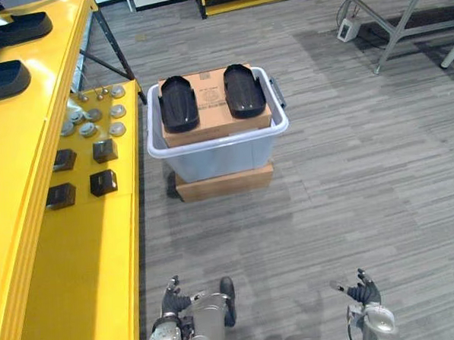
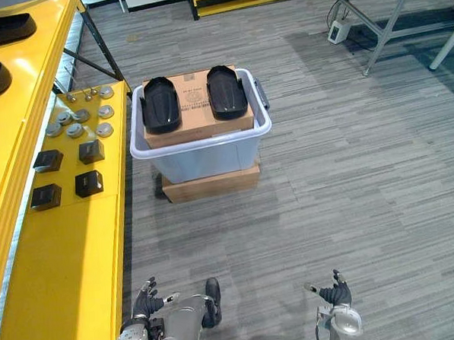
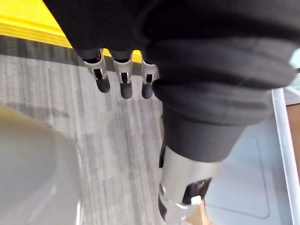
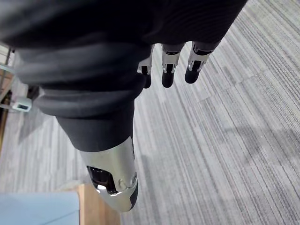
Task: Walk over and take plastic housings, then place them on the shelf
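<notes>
The two housings to take lie side by side on a cardboard box (image 1: 212, 104): the left housing (image 1: 178, 102) and the right housing (image 1: 244, 90), both black and both flat on the top of the box, near each other but not touching. The box sits inside a pale bin (image 1: 218, 144), and the bin stands on a second, lower box (image 1: 224, 183) on the grey floor (image 1: 350, 194), just beside the edge of the yellow shelf (image 1: 79, 246).

The shelf runs along the robot's left side. On its higher level lie two more black housings of the same kind, the far one (image 1: 14, 30) and the near one (image 1: 1, 79). On the lower level there is a group of round silver parts (image 1: 95, 122) and, closer to the robot, four small black blocks (image 1: 104, 150) in two pairs.

The left robot hand (image 1: 175, 300) hangs low at the near edge of the head views, close to the shelf and well apart from the bin. Its fingers (image 3: 123, 79) are straight and released, and it holds nothing (the wrist view shows only floor and a bit of the bin past them). The right robot hand (image 1: 364, 291) is also low, above bare floor, with its fingers (image 4: 168, 70) spread and relaxed, and it is empty too.

Far from the robot, at the right, metal frame legs (image 1: 402, 16) stand on the floor.
</notes>
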Motion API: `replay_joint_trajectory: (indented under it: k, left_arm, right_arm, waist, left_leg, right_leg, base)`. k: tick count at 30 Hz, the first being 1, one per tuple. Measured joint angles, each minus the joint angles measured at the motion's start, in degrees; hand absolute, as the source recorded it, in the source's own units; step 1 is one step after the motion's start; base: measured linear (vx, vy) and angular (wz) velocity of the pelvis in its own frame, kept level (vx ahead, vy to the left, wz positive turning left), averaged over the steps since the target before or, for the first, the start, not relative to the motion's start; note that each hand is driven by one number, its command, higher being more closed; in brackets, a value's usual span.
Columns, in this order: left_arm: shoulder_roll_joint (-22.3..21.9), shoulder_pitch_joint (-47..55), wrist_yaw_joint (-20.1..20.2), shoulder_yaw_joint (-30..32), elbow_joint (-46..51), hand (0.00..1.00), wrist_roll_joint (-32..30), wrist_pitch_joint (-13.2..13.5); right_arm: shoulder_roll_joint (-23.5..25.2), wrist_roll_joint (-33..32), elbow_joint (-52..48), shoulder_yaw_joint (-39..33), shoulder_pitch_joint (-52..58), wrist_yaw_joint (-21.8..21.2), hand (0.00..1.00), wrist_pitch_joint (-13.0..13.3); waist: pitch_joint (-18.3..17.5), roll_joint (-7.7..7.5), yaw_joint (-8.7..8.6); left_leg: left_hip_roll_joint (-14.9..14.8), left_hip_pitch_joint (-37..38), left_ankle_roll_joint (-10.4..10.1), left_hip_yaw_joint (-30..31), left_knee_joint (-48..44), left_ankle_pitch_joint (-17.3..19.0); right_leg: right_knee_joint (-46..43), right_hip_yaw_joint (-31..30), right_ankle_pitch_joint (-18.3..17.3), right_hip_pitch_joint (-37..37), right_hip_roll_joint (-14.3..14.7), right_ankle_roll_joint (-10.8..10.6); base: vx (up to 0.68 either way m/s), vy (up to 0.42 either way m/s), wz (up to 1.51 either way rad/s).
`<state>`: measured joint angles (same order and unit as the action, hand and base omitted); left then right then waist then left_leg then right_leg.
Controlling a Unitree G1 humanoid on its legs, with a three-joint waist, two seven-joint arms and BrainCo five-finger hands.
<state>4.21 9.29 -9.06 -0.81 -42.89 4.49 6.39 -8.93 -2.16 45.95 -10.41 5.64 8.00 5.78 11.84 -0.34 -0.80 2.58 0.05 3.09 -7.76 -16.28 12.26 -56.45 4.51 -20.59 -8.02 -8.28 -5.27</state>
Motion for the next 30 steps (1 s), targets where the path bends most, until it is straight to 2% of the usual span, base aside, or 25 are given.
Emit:
replay_joint_trajectory:
  k: [2, 4, 5, 6, 7, 8, 9, 10, 11, 12, 13, 14, 15, 17, 18, 19, 20, 21, 22, 24, 26, 28, 30]
  left_arm:
    - [-0.1, -1.0, 0.0, -0.4, 0.0, 0.0, 0.2, 0.0]
    - [-0.1, -1.9, 0.0, -0.4, -0.1, 0.0, 0.3, 0.1]
    - [0.0, -1.8, 0.0, -0.3, -0.1, 0.0, 0.4, 0.2]
    - [0.4, -1.7, 0.0, -0.2, -0.2, 0.0, 0.4, 0.2]
    - [0.5, -1.4, 0.0, -0.1, -1.1, 0.0, 0.4, 0.2]
    - [-0.7, -1.7, 0.0, 0.1, -2.1, 0.0, 0.3, 0.2]
    - [-0.8, -1.7, 0.0, 0.1, -2.2, 0.0, 0.3, 0.2]
    - [-1.4, -1.9, 0.0, 0.2, -2.2, 0.0, 0.3, 0.2]
    - [-2.3, -2.1, 0.0, 0.6, -2.2, 0.0, 0.3, 0.2]
    - [-2.6, -2.1, 0.1, 0.8, -2.1, 0.0, 0.3, 0.2]
    - [-3.2, -1.8, 0.1, 1.0, -2.0, 0.0, 0.3, 0.2]
    - [-3.4, -1.5, 0.2, 1.0, -2.0, 0.0, 0.3, 0.2]
    - [-3.6, -1.2, 0.2, 1.0, -2.1, 0.0, 0.4, 0.2]
    - [-3.4, -1.2, 0.2, 1.2, -2.1, 0.0, 0.4, 0.2]
    - [-3.4, -0.8, 0.2, 1.3, -2.1, 0.0, 0.4, 0.2]
    - [-3.4, -0.8, 0.2, 1.2, -2.1, 0.0, 0.4, 0.2]
    - [-3.5, -0.8, 0.2, 1.1, -2.1, 0.0, 0.4, 0.2]
    - [-3.7, -0.4, 0.2, 1.0, -2.2, 0.0, 0.4, 0.2]
    - [-3.5, -0.5, 0.1, 1.0, -2.6, 0.0, 0.5, 0.2]
    - [-2.4, -1.3, 0.1, 1.0, -3.3, 0.0, 0.5, 0.1]
    - [-1.7, -1.2, 0.1, 1.0, -3.6, 0.0, 0.5, 0.1]
    - [-1.2, -0.5, 0.1, 1.0, -3.8, 0.0, 0.4, 0.1]
    - [-1.0, -0.1, 0.1, 1.0, -3.9, 0.0, 0.4, 0.1]
  right_arm:
    - [-0.4, 0.0, -0.1, 0.4, -1.0, -0.5, 0.0, 0.2]
    - [-0.6, 0.0, -0.1, 0.4, -1.6, -0.5, 0.0, 0.2]
    - [-0.5, 0.0, -0.2, 0.4, -1.7, -0.5, 0.0, 0.2]
    - [-0.5, 0.0, -0.3, 0.6, -1.3, -0.5, 0.0, 0.1]
    - [-0.7, 0.1, -0.2, 0.8, 0.4, -0.4, 0.0, 0.1]
    - [-1.5, 0.0, -0.2, 0.7, 0.4, -0.4, 0.0, -0.3]
    - [-1.5, 0.0, -0.6, 0.7, 0.3, -0.4, 0.0, -0.3]
    - [-1.4, 0.0, -1.2, 0.0, 0.6, -0.4, 0.0, -0.4]
    - [-1.0, 0.0, -1.9, -0.2, 2.0, -0.4, 0.0, -0.6]
    - [-0.6, 0.0, -2.5, -0.2, 2.9, -0.4, 0.0, -0.6]
    - [0.2, -0.1, -3.7, 0.1, 4.5, -0.4, 0.0, -0.6]
    - [1.0, -0.1, -4.2, 0.1, 4.9, -0.4, 0.0, -0.4]
    - [1.3, -0.4, -4.2, -0.3, 4.8, -0.4, 0.0, -0.1]
    - [1.8, -0.8, -4.1, -0.3, 4.8, -0.4, 0.0, 0.4]
    - [1.9, -1.3, -3.6, -0.5, 4.8, -0.4, 0.0, 0.3]
    - [1.9, -1.5, -3.4, -0.5, 4.8, -0.4, 0.0, 0.3]
    - [1.7, -1.8, -2.6, -0.7, 4.8, -0.4, 0.0, 0.3]
    - [1.1, -1.8, -2.2, -1.1, 5.0, -0.3, 0.0, 0.2]
    - [1.2, -1.9, -1.5, -1.5, 4.9, -0.3, 0.0, 0.1]
    - [2.1, -2.0, -1.3, -1.7, 5.0, -0.3, 0.0, 0.0]
    - [2.5, -2.5, -1.4, -2.6, 5.0, -0.1, 0.0, 0.1]
    - [2.4, -3.2, -2.1, -3.2, 5.0, 0.5, 0.0, 0.1]
    - [2.5, -3.9, -4.1, -4.6, 5.4, 0.8, 0.0, 0.2]
  waist:
    - [0.5, 1.59, -0.09]
    - [0.9, 2.72, -0.67]
    - [0.8, 2.67, -1.44]
    - [0.8, 2.29, -1.49]
    - [0.7, 1.85, -1.85]
    - [0.2, 3.41, -1.18]
    - [0.2, 3.37, -1.43]
    - [0.3, 3.45, -2.18]
    - [0.3, 3.52, -2.39]
    - [0.4, 3.32, -2.31]
    - [0.7, 2.96, -1.63]
    - [0.5, 3.22, -1.31]
    - [0.6, 2.86, -1.33]
    - [0.5, 3.03, -0.99]
    - [0.5, 3.05, -0.76]
    - [0.5, 3.08, -0.77]
    - [0.2, 3.55, -1.04]
    - [0.0, 5.37, -1.14]
    - [-0.2, 6.05, -1.21]
    - [-0.3, 4.34, -1.34]
    - [-0.6, 3.37, -1.06]
    - [-0.9, 3.13, -1.06]
    - [-1.4, 3.57, -1.41]
  left_leg:
    - [-1.8, 4.3, 0.0, 0.0, 2.4, 0.0]
    - [-3.8, 6.7, -0.2, 0.2, 3.1, 0.1]
    - [-4.5, 8.1, -1.2, 0.6, 3.5, 0.7]
    - [-4.6, 8.9, -2.9, 0.8, 3.4, 1.3]
    - [-4.9, 10.9, -5.8, 2.2, 3.1, 3.2]
    - [-7.0, 10.8, -6.8, 2.9, 1.8, 3.4]
    - [-7.0, 10.2, -7.7, 3.2, 0.1, 2.9]
    - [-7.4, 8.3, -8.9, 3.7, -5.2, 1.7]
    - [-8.2, 4.7, -9.2, 3.8, -14.8, -1.5]
    - [-9.3, 2.5, -9.1, 3.6, -20.3, -4.0]
    - [-12.2, -0.6, -9.1, 1.9, -29.7, -6.0]
    - [-14.1, -2.4, -7.9, 0.1, -34.2, -4.6]
    - [-15.2, -4.1, -6.5, -2.0, -34.9, -3.6]
    - [-15.4, -6.0, -6.0, -3.6, -29.0, -2.7]
    - [-14.2, -6.3, -6.7, -2.9, -19.1, -2.1]
    - [-13.8, -6.2, -6.7, -2.7, -16.8, -2.2]
    - [-11.9, -5.8, -8.0, -0.8, -7.1, -3.5]
    - [-11.5, -5.4, -8.7, 1.7, 0.7, -13.0]
    - [-11.7, -4.7, -8.3, 1.7, 1.0, -11.0]
    - [-10.2, -2.7, -7.9, 1.2, 5.3, -10.6]
    - [-9.5, -1.0, -7.2, 0.5, 8.6, -11.1]
    - [-8.5, 1.2, -6.8, -0.5, 11.5, -11.9]
    - [-7.7, 2.8, -6.7, -1.0, 13.9, -12.5]
  right_leg:
    - [7.9, 3.8, -1.5, -4.6, 0.4, 2.8]
    - [19.3, 4.0, 0.1, -8.9, 1.6, 2.7]
    - [28.8, 1.9, 4.9, -10.2, 3.0, 2.1]
    - [34.3, 0.2, 9.6, -10.2, 3.3, 2.0]
    - [36.0, -1.7, 21.6, -9.0, 3.7, 4.9]
    - [32.3, -1.5, 18.8, -9.7, 5.0, 5.5]
    - [30.8, -0.9, 17.0, -9.9, 4.7, 5.8]
    - [29.5, 0.7, 14.6, -9.0, 3.9, 6.5]
    - [30.6, 2.7, 13.1, -5.4, 3.4, 6.9]
    - [32.0, 3.6, 12.7, -3.0, 3.3, 7.1]
    - [35.0, 5.3, 12.2, 1.9, 3.6, 7.7]
    - [37.0, 6.3, 12.0, 5.1, 4.0, 7.9]
    - [39.6, 6.8, 12.0, 8.0, 4.0, 7.9]
    - [41.9, 6.8, 12.1, 10.4, 3.8, 7.9]
    - [42.7, 6.3, 12.0, 11.2, 3.3, 7.3]
    - [42.7, 6.1, 11.9, 11.3, 3.2, 7.2]
    - [42.8, 5.7, 11.9, 11.4, 3.1, 6.4]
    - [42.9, 4.9, 11.5, 11.3, 4.5, 5.0]
    - [42.8, 4.5, 11.2, 11.4, 5.1, 4.6]
    - [43.9, 3.7, 11.5, 11.5, 3.8, 3.3]
    - [44.6, 3.0, 11.7, 11.6, 3.0, 2.8]
    - [44.7, 1.9, 11.6, 11.7, 2.3, 2.3]
    - [44.9, 1.4, 11.4, 11.6, 2.0, 2.1]
  base:
    - [0.56, -0.045, 0.05]
    - [0.48, -0.097, 0.23]
    - [0.4, -0.112, 0.37]
    - [0.54, -0.165, 0.57]
    - [0.56, -0.195, 0.26]
    - [0.54, -0.215, 0.23]
    - [0.49, -0.233, 0.24]
    - [0.44, -0.241, 0.72]
    - [0.42, -0.24, 0.8]
    - [0.38, -0.227, 0.75]
    - [0.33, -0.199, 0.49]
    - [0.35, -0.195, 0.42]
    - [0.29, -0.134, 0.2]
    - [0.21, -0.035, 0.0]
    - [0.14, 0.024, -0.12]
    - [0.24, 0.091, -0.17]
    - [0.17, 0.096, -0.16]
    - [0.21, 0.129, -0.2]
    - [0.16, 0.137, -0.13]
    - [0.14, 0.148, -0.09]
    - [0.05, 0.08, -0.17]
    - [0.02, 0.058, -0.22]
    - [0.0, 0.047, -0.13]
